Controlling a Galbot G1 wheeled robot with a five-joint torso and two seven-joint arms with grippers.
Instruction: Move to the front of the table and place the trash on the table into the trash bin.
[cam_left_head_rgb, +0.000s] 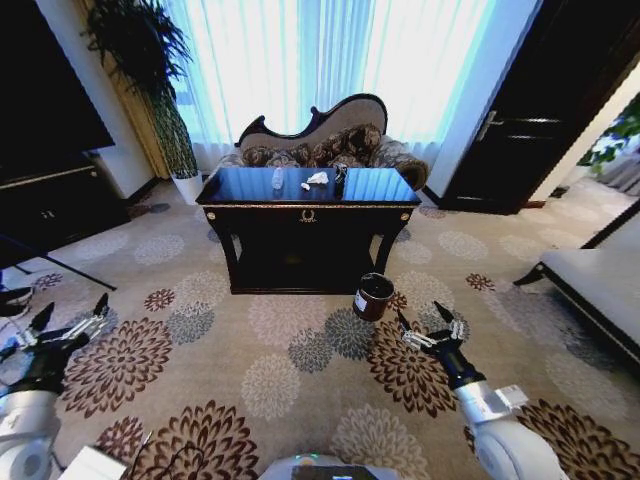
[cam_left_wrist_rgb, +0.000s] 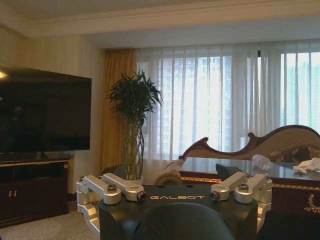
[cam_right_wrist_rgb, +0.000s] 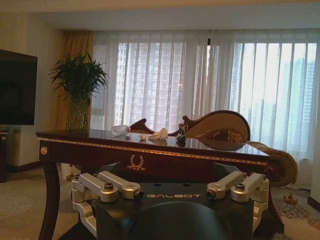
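Hovering right pincer (cam_left_head_rgb: 430, 331) open, empty | trash bin (cam_left_head_rgb: 373, 296) near | trash (cam_left_head_rgb: 317, 179) well apart

Looks like a hotel suite lounge or a pretty formal living room. Wall-to-wall carpet (cam_left_head_rgb: 300, 350) with big floral medallions, floor-to-ceiling sheer curtains (cam_left_head_rgb: 320, 60) with gold drapes (cam_left_wrist_rgb: 117, 100) at the side, and crown moulding along the ceiling. There's a carved, patterned sofa (cam_left_head_rgb: 330, 140) in front of the window, a glossy dark table (cam_left_head_rgb: 307, 195) with gold ornaments before it, and a tall potted plant (cam_left_wrist_rgb: 132, 120) in the corner. A big flat TV (cam_left_wrist_rgb: 42, 112) sits on a dark cabinet (cam_left_wrist_rgb: 30, 192) along one wall, and a dark door (cam_left_head_rgb: 540, 100) is on the other side. Another upholstered seat (cam_left_head_rgb: 600, 280) is off to the right.
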